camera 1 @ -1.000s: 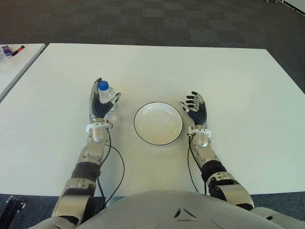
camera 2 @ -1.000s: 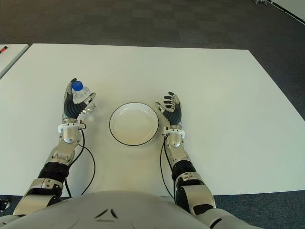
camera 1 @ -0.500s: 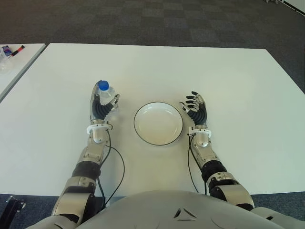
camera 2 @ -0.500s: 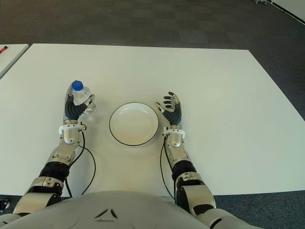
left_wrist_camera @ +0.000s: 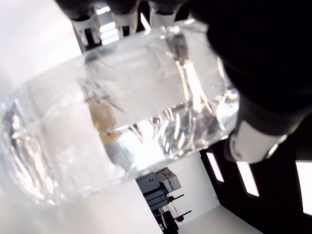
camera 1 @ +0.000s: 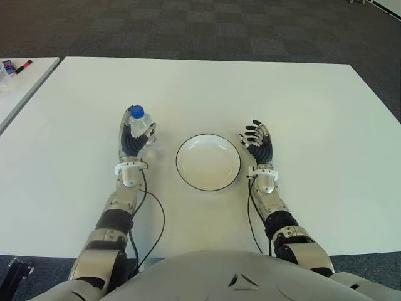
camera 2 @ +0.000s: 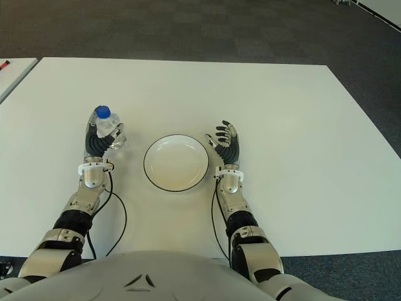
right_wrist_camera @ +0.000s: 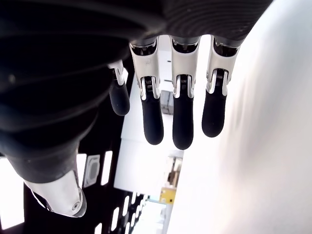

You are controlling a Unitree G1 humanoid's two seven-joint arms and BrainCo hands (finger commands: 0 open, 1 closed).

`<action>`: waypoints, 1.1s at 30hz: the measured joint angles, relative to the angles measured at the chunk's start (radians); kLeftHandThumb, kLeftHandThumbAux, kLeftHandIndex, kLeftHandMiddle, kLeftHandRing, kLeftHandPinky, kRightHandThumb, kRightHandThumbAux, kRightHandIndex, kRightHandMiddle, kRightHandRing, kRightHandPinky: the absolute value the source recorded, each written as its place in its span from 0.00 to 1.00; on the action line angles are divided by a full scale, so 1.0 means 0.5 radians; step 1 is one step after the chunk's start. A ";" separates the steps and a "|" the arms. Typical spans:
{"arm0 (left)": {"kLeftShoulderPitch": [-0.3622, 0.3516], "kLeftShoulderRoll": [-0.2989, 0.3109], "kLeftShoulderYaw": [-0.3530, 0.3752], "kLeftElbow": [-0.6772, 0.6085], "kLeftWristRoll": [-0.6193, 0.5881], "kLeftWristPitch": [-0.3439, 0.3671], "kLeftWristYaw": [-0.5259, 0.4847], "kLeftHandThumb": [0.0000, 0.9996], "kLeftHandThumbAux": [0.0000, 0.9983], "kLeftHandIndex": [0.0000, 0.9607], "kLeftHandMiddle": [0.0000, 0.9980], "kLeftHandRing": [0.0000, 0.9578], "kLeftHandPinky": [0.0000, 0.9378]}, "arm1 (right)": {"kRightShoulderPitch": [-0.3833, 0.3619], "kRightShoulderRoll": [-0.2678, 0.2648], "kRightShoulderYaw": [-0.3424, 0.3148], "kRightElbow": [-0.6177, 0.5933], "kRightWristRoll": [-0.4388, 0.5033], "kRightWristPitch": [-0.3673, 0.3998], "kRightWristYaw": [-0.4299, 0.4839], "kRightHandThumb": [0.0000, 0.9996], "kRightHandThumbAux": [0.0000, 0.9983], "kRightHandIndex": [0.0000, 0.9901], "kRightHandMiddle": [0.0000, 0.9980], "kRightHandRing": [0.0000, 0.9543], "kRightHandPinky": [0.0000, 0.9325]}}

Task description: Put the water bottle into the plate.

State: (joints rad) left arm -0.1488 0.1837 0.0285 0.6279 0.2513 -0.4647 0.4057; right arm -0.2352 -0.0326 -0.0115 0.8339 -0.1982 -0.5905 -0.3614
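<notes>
Left hand: we grip the water bottle upright, left of the plate.
Right hand: our fingers hang relaxed, holding nothing, right of the plate.
Table: white.

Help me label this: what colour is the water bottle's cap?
Blue cap, clearest in the left eye view.
</notes>
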 measured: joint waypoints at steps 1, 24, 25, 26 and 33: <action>-0.005 0.000 -0.001 0.012 0.000 -0.005 0.000 0.28 0.64 0.00 0.04 0.07 0.14 | 0.000 0.000 -0.001 0.000 0.001 0.000 0.001 0.71 0.71 0.18 0.34 0.38 0.42; -0.095 0.002 -0.015 0.190 0.026 -0.059 0.044 0.28 0.62 0.00 0.03 0.08 0.14 | 0.005 -0.001 -0.003 -0.016 0.004 0.000 0.014 0.74 0.71 0.19 0.35 0.39 0.42; -0.098 0.002 -0.015 0.190 0.027 -0.059 0.045 0.28 0.61 0.00 0.03 0.08 0.13 | 0.005 -0.001 -0.003 -0.016 0.004 0.000 0.015 0.74 0.71 0.19 0.35 0.39 0.42; -0.099 0.002 -0.016 0.190 0.027 -0.058 0.045 0.28 0.61 0.00 0.03 0.07 0.13 | 0.005 -0.001 -0.003 -0.016 0.004 0.000 0.015 0.74 0.71 0.19 0.35 0.39 0.42; -0.101 -0.003 -0.016 0.184 0.023 -0.050 0.045 0.31 0.60 0.00 0.01 0.05 0.12 | 0.005 -0.002 -0.002 -0.015 0.002 0.001 0.014 0.71 0.73 0.18 0.35 0.39 0.41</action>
State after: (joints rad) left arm -0.1992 0.1824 0.0205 0.7198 0.2626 -0.4896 0.4280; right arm -0.2326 -0.0335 -0.0125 0.8264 -0.1974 -0.5900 -0.3544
